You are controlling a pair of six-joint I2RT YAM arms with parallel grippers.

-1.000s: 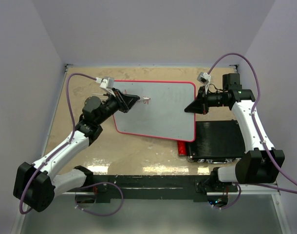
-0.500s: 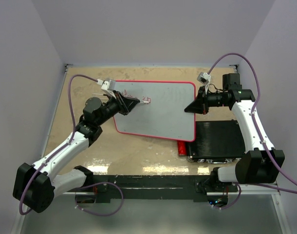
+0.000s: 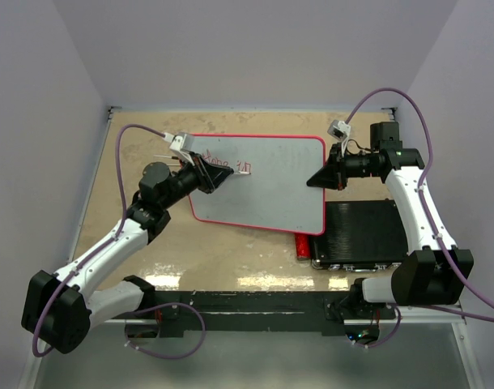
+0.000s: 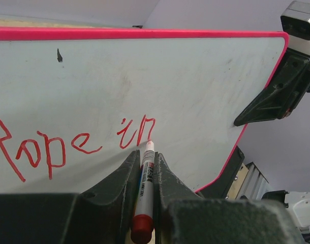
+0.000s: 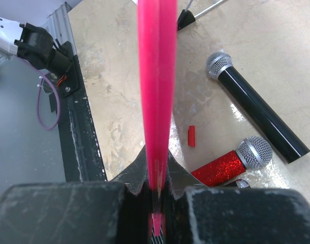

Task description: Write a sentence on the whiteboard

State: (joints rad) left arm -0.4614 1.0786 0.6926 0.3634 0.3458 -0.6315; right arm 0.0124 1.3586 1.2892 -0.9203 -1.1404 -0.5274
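The whiteboard (image 3: 267, 186), white with a thin red frame, is held above the table. My right gripper (image 3: 313, 180) is shut on its right edge, and the right wrist view shows that red edge (image 5: 156, 76) pinched between the jaws of the right gripper (image 5: 156, 158). My left gripper (image 4: 145, 155) is shut on a red-capped marker (image 4: 146, 175), its tip touching the board (image 4: 195, 76). The sentence (image 4: 73, 147) reads "Hope in" in red, and the tip stands at the end of the "n". From above, the left gripper (image 3: 229, 169) is over the board's upper left.
A black ribbed case (image 3: 364, 231) lies under the board's right side. A red glitter microphone (image 5: 231, 162), a black microphone (image 5: 256, 114) and a small red cap (image 5: 191, 135) lie on the table below the board. The table's metal front rail (image 3: 255, 300) runs along the near edge.
My left gripper has shifted the marker slightly across the board, and more red strokes show beside its tip. The right arm has not moved.
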